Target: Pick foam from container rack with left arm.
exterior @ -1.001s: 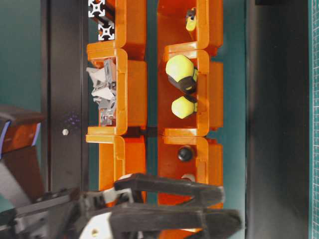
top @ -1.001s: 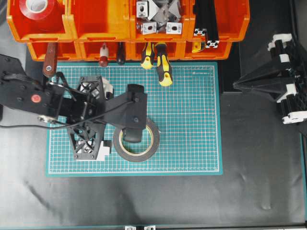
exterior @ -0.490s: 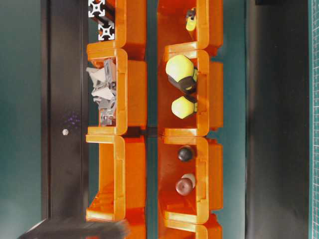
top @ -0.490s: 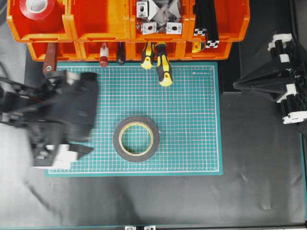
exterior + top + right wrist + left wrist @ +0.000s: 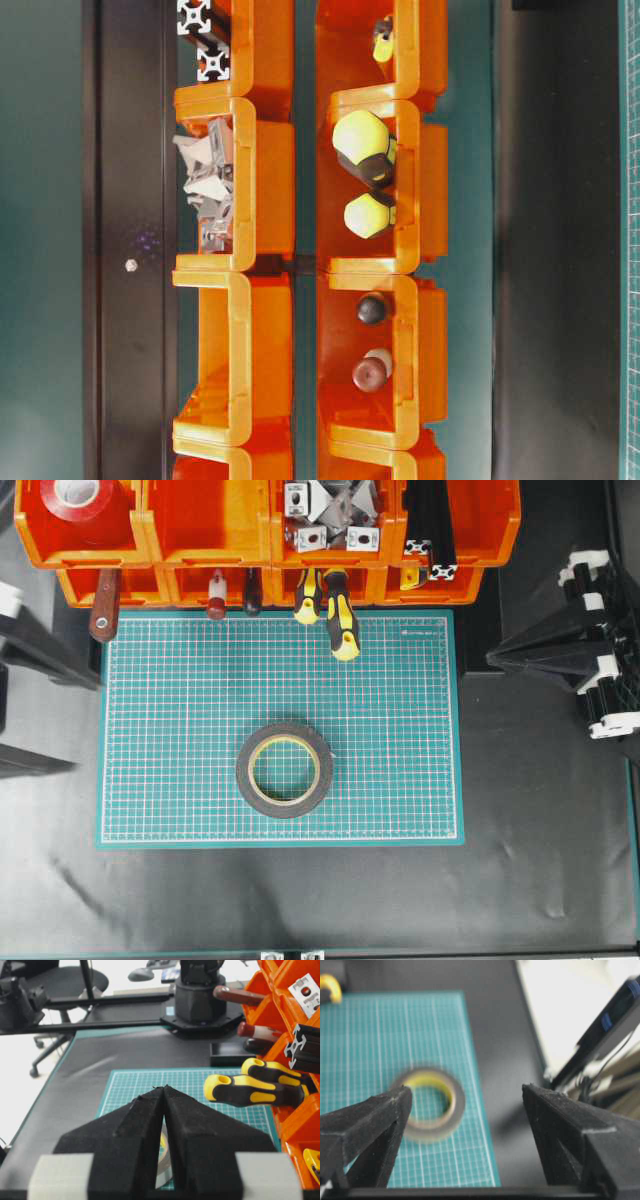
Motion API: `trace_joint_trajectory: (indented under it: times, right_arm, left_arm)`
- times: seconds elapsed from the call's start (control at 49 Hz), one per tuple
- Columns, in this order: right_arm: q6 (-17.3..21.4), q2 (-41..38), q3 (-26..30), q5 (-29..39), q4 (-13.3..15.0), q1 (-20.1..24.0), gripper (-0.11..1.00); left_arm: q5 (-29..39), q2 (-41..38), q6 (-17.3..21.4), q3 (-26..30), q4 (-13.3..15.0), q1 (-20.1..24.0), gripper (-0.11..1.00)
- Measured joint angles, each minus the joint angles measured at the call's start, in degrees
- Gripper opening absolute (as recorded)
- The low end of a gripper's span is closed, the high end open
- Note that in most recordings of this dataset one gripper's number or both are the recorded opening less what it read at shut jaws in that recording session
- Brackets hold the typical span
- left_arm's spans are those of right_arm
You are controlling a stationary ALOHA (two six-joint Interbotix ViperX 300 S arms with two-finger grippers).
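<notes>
The foam (image 5: 246, 771), a black ring with a cream-yellow liner, lies flat on the green cutting mat (image 5: 400, 730), apart from both grippers. My left gripper (image 5: 85, 724) is at the table's left edge, open, its two black fingers spread wide. In the left wrist view the foam (image 5: 432, 1131) shows blurred ahead, beyond the left finger, and nothing sits inside the left gripper (image 5: 466, 1092). The orange container rack (image 5: 205, 565) runs along the back; its second large bin from the left holds nothing. My right gripper (image 5: 490, 658) rests shut at the right edge, its tips together (image 5: 163, 1088).
A red tape roll (image 5: 100, 512) fills the back-left bin. Metal brackets (image 5: 330, 510) and black extrusions (image 5: 430, 525) fill the bins on the right. Yellow-handled screwdrivers (image 5: 340, 620) and a wooden-handled tool (image 5: 103, 605) stick out of the front row over the mat.
My left arm has pulled back from above the foam to the left edge of the table. The foam stays flat on the mat. The right arm has not moved.
</notes>
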State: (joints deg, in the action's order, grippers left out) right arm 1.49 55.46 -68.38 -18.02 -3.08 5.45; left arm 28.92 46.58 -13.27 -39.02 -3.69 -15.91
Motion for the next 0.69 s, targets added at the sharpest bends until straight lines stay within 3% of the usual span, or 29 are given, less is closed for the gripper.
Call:
trace_joint_trajectory:
  times: [0.286,0.694]
  right_arm:
    - [0.0,0.44,0.0,-0.09,-0.09,0.0,0.01]
    - [0.0,0.62,-0.09,0.0,-0.09,0.0,0.01]
  left_arm:
    - [-6.68,12.3,-0.09,-8.0,0.0,0.97,0.85]
    - [-7.29,16.26,0.53,-10.02,0.0,4.39,0.85]
